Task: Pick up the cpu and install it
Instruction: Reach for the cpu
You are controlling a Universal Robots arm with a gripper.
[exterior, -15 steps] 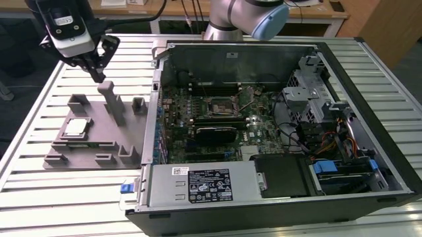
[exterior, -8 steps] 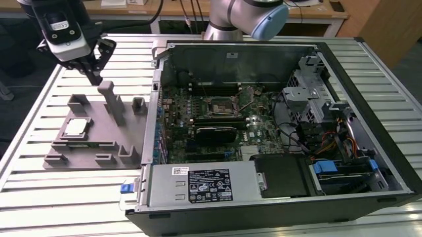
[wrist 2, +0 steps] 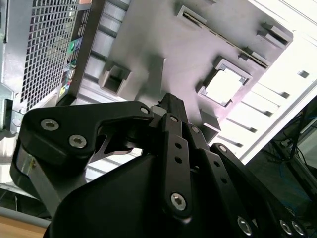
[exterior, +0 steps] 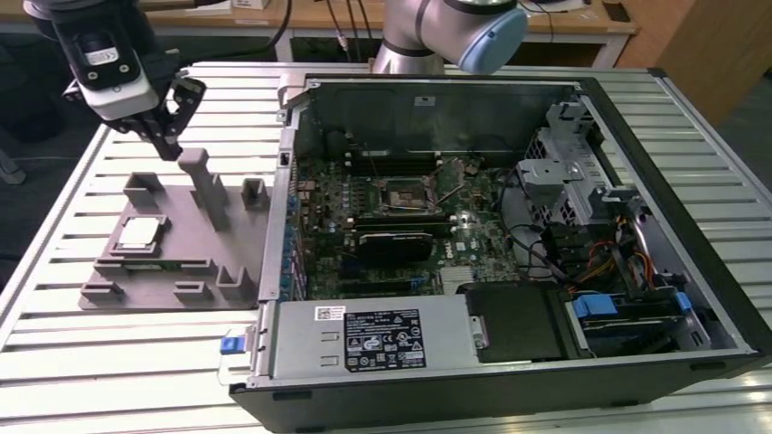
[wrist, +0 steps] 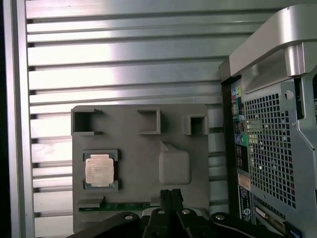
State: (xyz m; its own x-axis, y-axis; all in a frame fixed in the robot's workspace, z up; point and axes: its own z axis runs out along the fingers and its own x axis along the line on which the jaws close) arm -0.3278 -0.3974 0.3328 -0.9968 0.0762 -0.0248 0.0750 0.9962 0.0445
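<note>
We note an open computer case (exterior: 437, 110) lying on a slatted metal table (exterior: 121, 362), with its motherboard (exterior: 324, 194) and black socket (exterior: 400, 193) exposed. Beside it, toward the exterior view's left, a grey tray (exterior: 181, 237) holds a green memory stick (wrist: 124, 205).

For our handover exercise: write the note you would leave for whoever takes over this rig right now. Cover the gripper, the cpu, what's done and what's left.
Gripper: shut and holding nothing. It hovers over the grey tray, apart from the cpu.
Cpu: lies flat in its square recess on the tray, on the exterior view's left of the open computer case.
Done: nothing yet; the cpu has not been picked up.
Left: both steps, picking up the cpu and installing it in the socket on the board inside the case.
</note>
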